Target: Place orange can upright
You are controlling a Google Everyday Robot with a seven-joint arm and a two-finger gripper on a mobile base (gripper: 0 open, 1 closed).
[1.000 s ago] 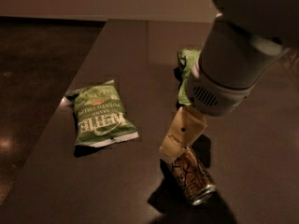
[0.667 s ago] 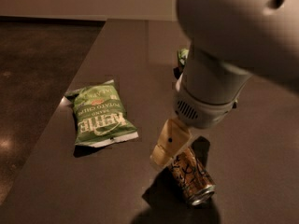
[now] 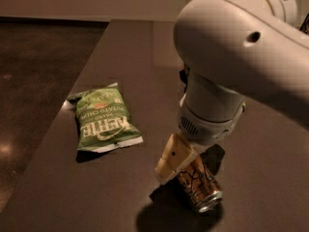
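Observation:
The orange can lies on its side on the dark table, its silver end pointing to the front right. My gripper hangs from the big white arm and is down over the can's upper end. It is open, with one beige finger against the can's left side. The other finger is mostly hidden behind the can and the wrist. The can rests on the table.
A green Kettle chip bag lies flat to the left of the can. The table's left edge runs diagonally, with dark floor beyond it. The arm hides the table's back right.
The arm has swung forward and lower, filling more of the view. The gripper has come down onto the can's upper end. The can and the chip bag have not moved.

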